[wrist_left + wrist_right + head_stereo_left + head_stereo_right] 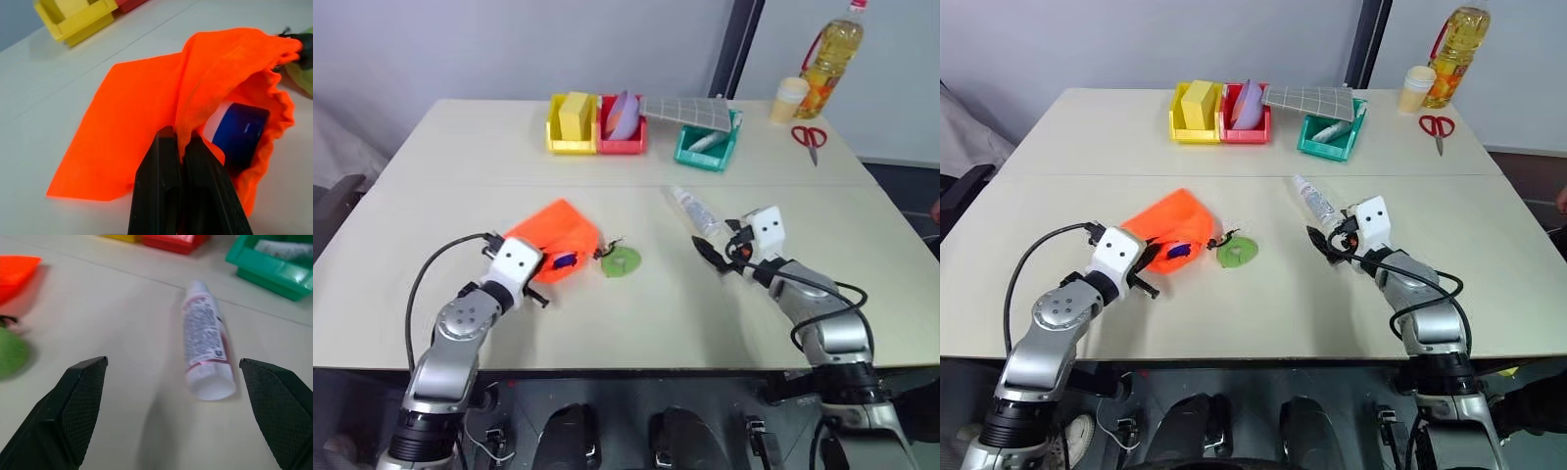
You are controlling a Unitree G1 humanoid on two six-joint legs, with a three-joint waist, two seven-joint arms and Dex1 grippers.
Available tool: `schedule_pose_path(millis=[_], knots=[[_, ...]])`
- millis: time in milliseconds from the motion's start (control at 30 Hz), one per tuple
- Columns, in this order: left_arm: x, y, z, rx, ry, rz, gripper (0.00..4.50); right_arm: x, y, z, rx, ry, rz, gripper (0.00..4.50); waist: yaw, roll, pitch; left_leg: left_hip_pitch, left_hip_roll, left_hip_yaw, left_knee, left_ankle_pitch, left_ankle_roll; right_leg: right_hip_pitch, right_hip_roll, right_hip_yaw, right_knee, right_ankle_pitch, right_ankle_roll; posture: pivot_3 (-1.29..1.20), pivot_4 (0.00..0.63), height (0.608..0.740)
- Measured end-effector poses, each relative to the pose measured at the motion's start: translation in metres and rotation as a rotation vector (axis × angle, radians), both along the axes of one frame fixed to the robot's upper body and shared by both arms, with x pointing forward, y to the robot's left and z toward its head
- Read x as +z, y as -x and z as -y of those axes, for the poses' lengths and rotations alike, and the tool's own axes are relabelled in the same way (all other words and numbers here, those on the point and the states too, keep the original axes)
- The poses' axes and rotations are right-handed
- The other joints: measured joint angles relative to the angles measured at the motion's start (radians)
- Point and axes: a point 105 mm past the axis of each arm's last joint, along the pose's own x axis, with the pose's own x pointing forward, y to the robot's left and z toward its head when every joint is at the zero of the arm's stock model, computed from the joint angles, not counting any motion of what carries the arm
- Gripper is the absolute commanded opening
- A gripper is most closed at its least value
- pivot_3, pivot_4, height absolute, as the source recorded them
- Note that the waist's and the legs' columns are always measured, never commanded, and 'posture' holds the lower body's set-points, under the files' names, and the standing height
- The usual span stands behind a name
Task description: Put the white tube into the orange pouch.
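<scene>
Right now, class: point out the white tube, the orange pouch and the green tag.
white tube (204,342), right wrist view, its printed label.
orange pouch (137,103), left wrist view, its flat fabric.
green tag (624,261), left eye view, its middle.

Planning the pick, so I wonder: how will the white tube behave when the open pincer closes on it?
The white tube lies flat on the table, and its round body will probably roll if nudged sideways. It looks small, so likely light. Its smooth surface may slip between the right pincer's fingers.
</scene>
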Motion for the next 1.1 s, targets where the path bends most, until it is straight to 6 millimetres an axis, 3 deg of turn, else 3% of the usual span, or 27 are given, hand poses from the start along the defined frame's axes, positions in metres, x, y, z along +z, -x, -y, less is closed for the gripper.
schedule_pose_path(millis=[200, 467, 633, 1100], knots=[[0.006, -0.004, 0.009, -0.027, 0.039, 0.017, 0.07, -0.009, -0.023, 0.005, -0.08, 0.01, -0.02, 4.5, -0.005, 0.0, 0.0, 0.0, 0.0, 0.001, 0.0, 0.004, -0.006, 0.0, 0.001, 0.0, 0.0, 0.0, 0.0, 0.0, 0.15, 0.74], [0.012, -0.006, 0.018, -0.065, 0.062, 0.03, 0.07, -0.02, -0.036, 0.0, -0.098, -0.042, -0.065, 4.5, -0.005, 0.0, 0.0, 0.0, 0.0, 0.001, -0.001, 0.004, -0.006, -0.001, 0.001, 0.0, 0.0, 0.0, 0.0, 0.0, 0.15, 0.74], [0.014, -0.007, 0.021, -0.081, 0.074, 0.029, 0.0, -0.02, -0.04, -0.004, -0.092, -0.059, -0.063, 2.24, -0.005, 0.0, 0.0, 0.0, 0.0, 0.001, -0.001, 0.004, -0.007, -0.001, 0.001, 0.0, 0.001, 0.0, 0.0, 0.0, 0.15, 0.74], [0.009, -0.007, 0.023, -0.082, 0.121, -0.006, 0.0, -0.021, -0.03, -0.006, -0.065, -0.055, -0.035, 2.24, -0.005, 0.001, 0.0, 0.0, 0.0, 0.001, -0.002, 0.004, -0.007, -0.001, 0.0, 0.0, 0.001, 0.0, 0.0, 0.0, 0.15, 0.74]])
